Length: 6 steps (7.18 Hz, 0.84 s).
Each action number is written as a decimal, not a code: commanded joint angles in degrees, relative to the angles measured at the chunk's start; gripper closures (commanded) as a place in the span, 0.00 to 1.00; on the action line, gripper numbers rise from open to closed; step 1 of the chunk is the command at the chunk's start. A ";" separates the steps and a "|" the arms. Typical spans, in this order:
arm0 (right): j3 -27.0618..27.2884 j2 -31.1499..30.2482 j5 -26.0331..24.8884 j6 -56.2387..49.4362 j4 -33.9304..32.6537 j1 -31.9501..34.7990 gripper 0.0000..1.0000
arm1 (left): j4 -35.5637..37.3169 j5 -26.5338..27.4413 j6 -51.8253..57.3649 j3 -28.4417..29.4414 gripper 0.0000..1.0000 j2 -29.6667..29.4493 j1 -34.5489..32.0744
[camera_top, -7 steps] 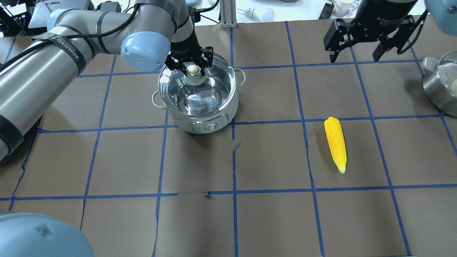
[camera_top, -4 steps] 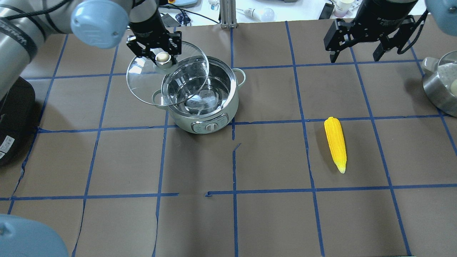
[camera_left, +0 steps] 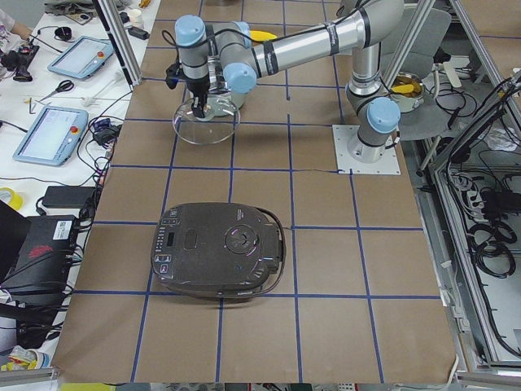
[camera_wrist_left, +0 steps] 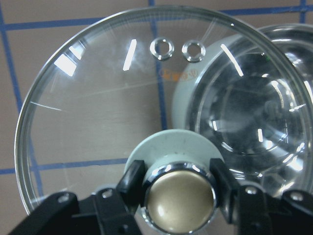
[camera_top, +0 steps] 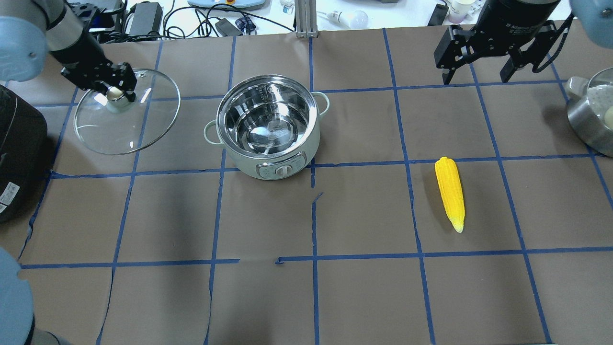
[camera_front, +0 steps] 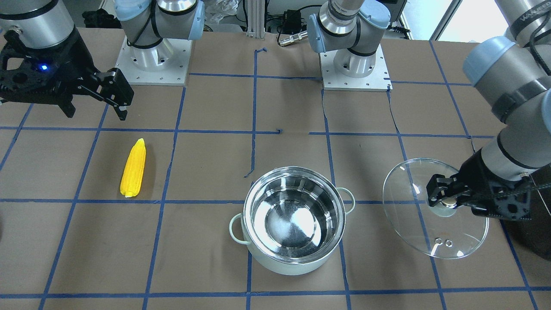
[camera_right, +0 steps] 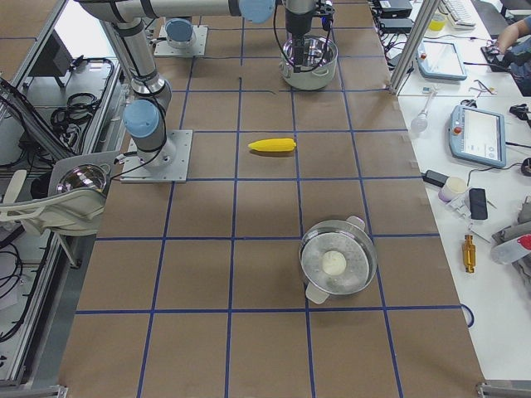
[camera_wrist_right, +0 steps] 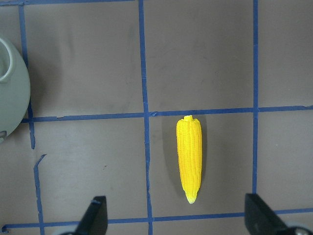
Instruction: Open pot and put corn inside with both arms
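The mint-green pot [camera_top: 268, 158] stands open on the table, its steel interior empty; it also shows in the front view [camera_front: 280, 262]. My left gripper [camera_top: 115, 92] is shut on the knob of the clear glass lid [camera_top: 127, 129] and holds it, about level, to the pot's left, clear of the rim. The front view shows the lid [camera_front: 413, 228] in the air, and the left wrist view shows both fingers clamping the knob [camera_wrist_left: 180, 198]. The yellow corn [camera_top: 450, 192] lies on the table right of the pot. My right gripper [camera_top: 481, 76] is open and empty, high above and beyond the corn [camera_wrist_right: 189, 156].
A large black appliance [camera_left: 218, 251] sits at the table's left end, close to the lid. A steel pot with a white object inside [camera_top: 594, 115] stands at the right edge. Blue tape lines grid the brown table. Cables and tablets lie beyond the far edge.
My left gripper has lifted the lid off the pot and carried it left, now fully clear of the pot. The right gripper and the corn have not moved.
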 commanded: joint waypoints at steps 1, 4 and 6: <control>0.03 0.00 0.04 0.04 0.05 0.02 0.00 | 10.72 -0.12 5.84 -8.13 0.79 -2.14 5.59; -0.32 0.00 -0.14 -0.31 0.31 0.02 0.00 | 18.58 -0.29 5.93 -12.47 0.79 -5.74 5.68; -0.06 0.17 -0.23 -0.66 0.83 -0.68 0.00 | 18.50 -1.35 6.10 -12.91 0.79 -6.37 5.86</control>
